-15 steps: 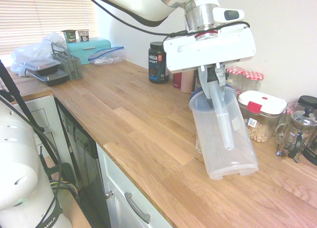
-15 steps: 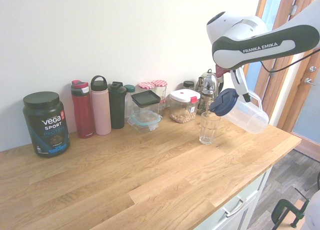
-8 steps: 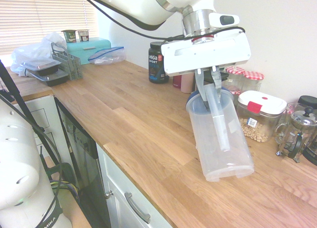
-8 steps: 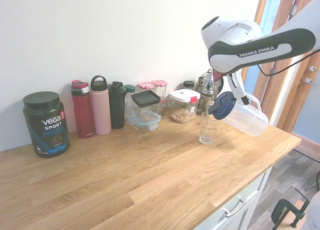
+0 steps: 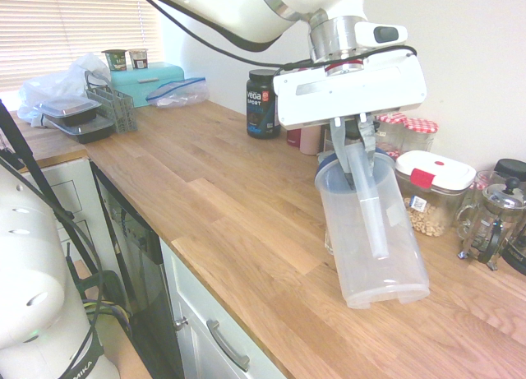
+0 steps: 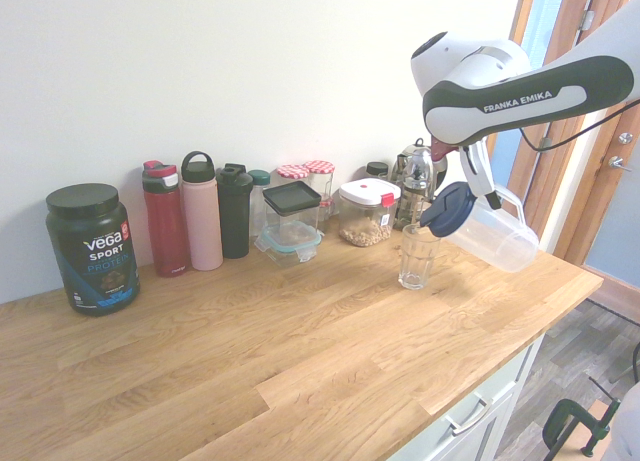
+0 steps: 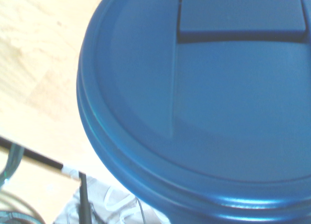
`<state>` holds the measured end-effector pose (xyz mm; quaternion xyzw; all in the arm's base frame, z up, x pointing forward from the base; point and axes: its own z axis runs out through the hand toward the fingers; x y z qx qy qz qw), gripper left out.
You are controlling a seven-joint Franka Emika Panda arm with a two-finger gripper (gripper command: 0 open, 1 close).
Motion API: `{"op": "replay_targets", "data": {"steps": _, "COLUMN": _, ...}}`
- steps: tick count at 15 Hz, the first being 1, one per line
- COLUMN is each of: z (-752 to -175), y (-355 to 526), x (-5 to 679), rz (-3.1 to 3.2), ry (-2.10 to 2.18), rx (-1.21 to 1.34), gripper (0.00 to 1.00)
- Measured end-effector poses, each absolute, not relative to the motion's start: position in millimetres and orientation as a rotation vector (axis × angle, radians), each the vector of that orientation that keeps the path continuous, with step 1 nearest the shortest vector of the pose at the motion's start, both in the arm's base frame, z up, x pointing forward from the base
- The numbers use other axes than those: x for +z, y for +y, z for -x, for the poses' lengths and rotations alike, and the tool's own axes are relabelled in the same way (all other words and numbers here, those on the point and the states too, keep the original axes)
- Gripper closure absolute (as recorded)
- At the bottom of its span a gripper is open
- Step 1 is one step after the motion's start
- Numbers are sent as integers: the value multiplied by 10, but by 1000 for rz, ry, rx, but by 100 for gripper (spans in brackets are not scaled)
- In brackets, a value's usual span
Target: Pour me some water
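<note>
Wooden countertop (image 6: 300,361), kitchen. Item: clear plastic pitcher (image 6: 490,233) with blue lid (image 6: 446,206), held in the air and tilted, lid end lowered toward an empty drinking glass (image 6: 417,256) standing on the counter; the lid's edge hangs just above the glass rim. Gripper (image 5: 353,145) closed tight on the pitcher's handle (image 5: 368,200), fingers pinched around its upper end. Arm casing lettered "FRANKA EMIKA" in the second exterior view. In the wrist view the blue lid fills most of the picture, with a rectangular flap (image 7: 243,12) set into it. Along the wall, in order: black tub (image 6: 89,248) labelled "vega SPORT" with "PROTEIN" beneath; red bottle (image 6: 164,219); pink bottle (image 6: 201,212); black bottle (image 6: 235,209); glass container with dark lid (image 6: 291,221); two jars with red checked lids (image 6: 308,171); clear canister of pale beans with white lid and red clip (image 6: 367,212); French press (image 6: 415,179). Far end of the counter, first exterior view: teal bread bin (image 5: 152,80), two small pots (image 5: 125,59) on top of it, stacked dark containers (image 5: 76,116), plastic bags (image 5: 49,87).
</note>
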<state>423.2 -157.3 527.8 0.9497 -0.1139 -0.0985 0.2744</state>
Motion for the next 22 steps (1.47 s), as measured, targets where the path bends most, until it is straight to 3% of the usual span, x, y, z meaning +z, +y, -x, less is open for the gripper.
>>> {"op": "replay_targets", "data": {"steps": 8, "z": -3394, "y": -2266, "x": 5895, "rz": -2887, "ry": -542, "rx": 9, "gripper": 100}}
{"op": "replay_targets", "data": {"steps": 17, "z": -2621, "y": -2276, "x": 5542, "rz": -2996, "ry": -960, "rx": 414, "gripper": 100}}
{"op": "replay_targets", "data": {"steps": 22, "z": -2424, "y": -1669, "x": 5294, "rz": -2882, "ry": -1249, "rx": 277, "gripper": 100}}
